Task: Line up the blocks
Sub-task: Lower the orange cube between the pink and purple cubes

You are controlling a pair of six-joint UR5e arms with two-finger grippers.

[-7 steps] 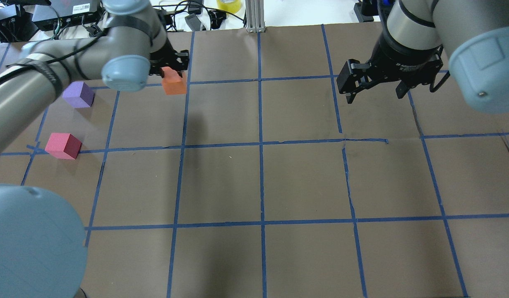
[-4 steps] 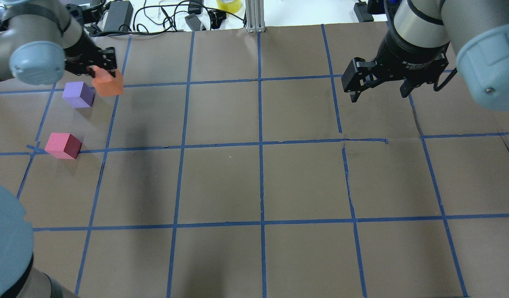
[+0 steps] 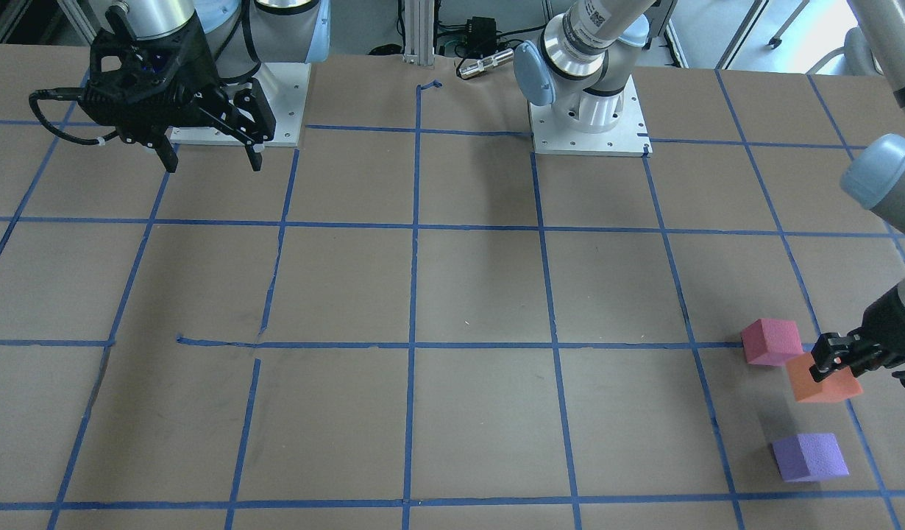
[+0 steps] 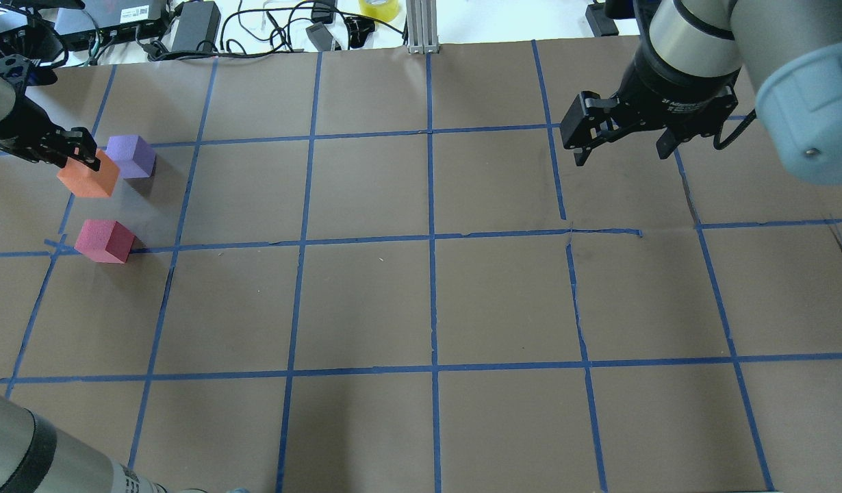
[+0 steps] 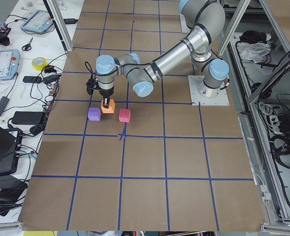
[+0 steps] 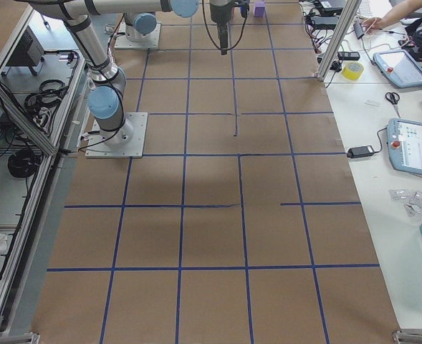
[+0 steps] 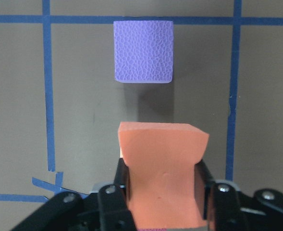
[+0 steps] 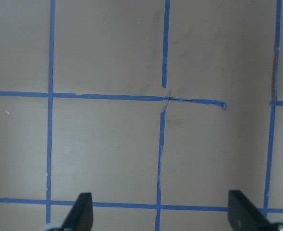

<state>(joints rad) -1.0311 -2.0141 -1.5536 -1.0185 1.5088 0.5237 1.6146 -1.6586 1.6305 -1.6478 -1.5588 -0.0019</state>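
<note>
**At the robot's far-left corner: orange cube hangs between its two neighbours**

Over on the left edge of the worktop [image 4: 366,301], the left end effector [image 7: 163,188] is clamped hard on the orange block [image 7: 163,154]. The foam bulges out wider above the fingers [image 7: 122,185]. It is held well clear of the surface.

Here's the relation that matters. From the wrist camera, the purple block [image 7: 143,51] lies dead ahead of the held cube, apart from it, with a strip of bare paper between. The pinkish-red block [image 4: 105,240] sits on the opposite side, back toward the robot. In the left-side view the orange one shows between the pair, a touch off their line.

Long axis? None to speak of: these are cubes. What counts is how the faces sit. The purple cube lies square to the tape grid [image 4: 431,239], and the orange cube's front edge runs near parallel to it, so I judge no twist is needed, only a small sideways shift and a set-down.

The right end effector [image 4: 619,156] hangs well apart, fingers spread wide over bare paper. The left arm is clearly the nearer.
</note>
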